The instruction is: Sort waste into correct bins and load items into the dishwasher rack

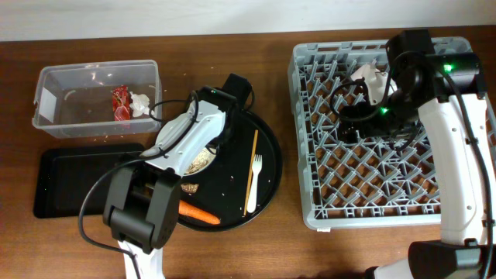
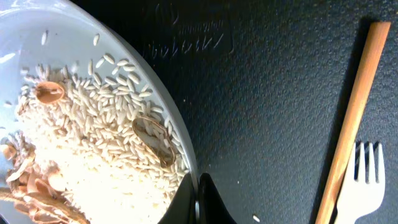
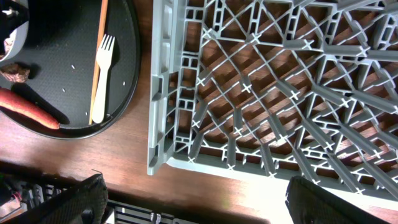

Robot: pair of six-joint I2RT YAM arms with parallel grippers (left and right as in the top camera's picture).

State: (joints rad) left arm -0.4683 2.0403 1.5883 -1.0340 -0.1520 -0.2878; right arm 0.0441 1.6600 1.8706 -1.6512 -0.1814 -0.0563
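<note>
My left gripper (image 2: 198, 198) (image 1: 216, 153) is shut on the right rim of the pale grey plate (image 2: 25, 25), which sits on the round black tray and holds rice-and-nut scraps (image 2: 93, 137) (image 1: 200, 161). A chopstick and the white fork (image 2: 364, 180) (image 1: 257, 167) lie to its right. The carrot (image 1: 200, 214) (image 3: 28, 107) and brown morsel (image 1: 190, 188) (image 3: 15, 73) lie on the tray's front. The red wrapper (image 1: 120, 99) and white tissue (image 1: 140, 103) are in the clear tub (image 1: 58, 81). My right gripper (image 3: 196, 199) (image 1: 363, 112) is open and empty above the dishwasher rack (image 1: 387, 194) (image 3: 280, 81).
The shallow black rectangular tray (image 1: 66, 182) lies in front of the tub. The round black tray (image 1: 267, 147) (image 2: 261, 93) (image 3: 74, 37) sits between the bins and the rack. A white part of my right gripper is over the rack's back.
</note>
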